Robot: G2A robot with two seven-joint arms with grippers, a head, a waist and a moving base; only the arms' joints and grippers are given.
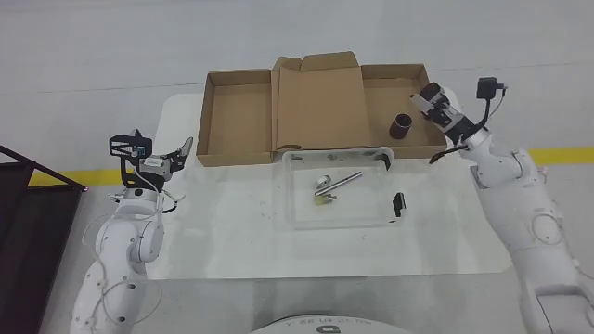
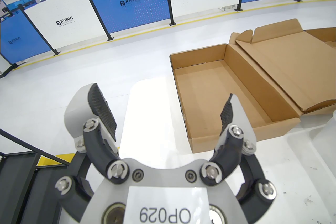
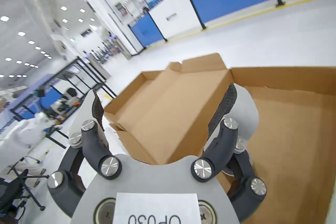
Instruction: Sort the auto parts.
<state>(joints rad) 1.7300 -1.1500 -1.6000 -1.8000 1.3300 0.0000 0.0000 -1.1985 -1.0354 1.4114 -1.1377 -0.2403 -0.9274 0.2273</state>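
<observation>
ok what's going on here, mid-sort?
Parts sorting under way. The right gripper hovers open and empty over the right cardboard box, beside a dark cylinder lying in it. The left gripper sits open and empty at the table's left edge, near the empty left box. A metal rod and a smaller piece lie in the clear tray; a small black part lies on the table beside it.
</observation>
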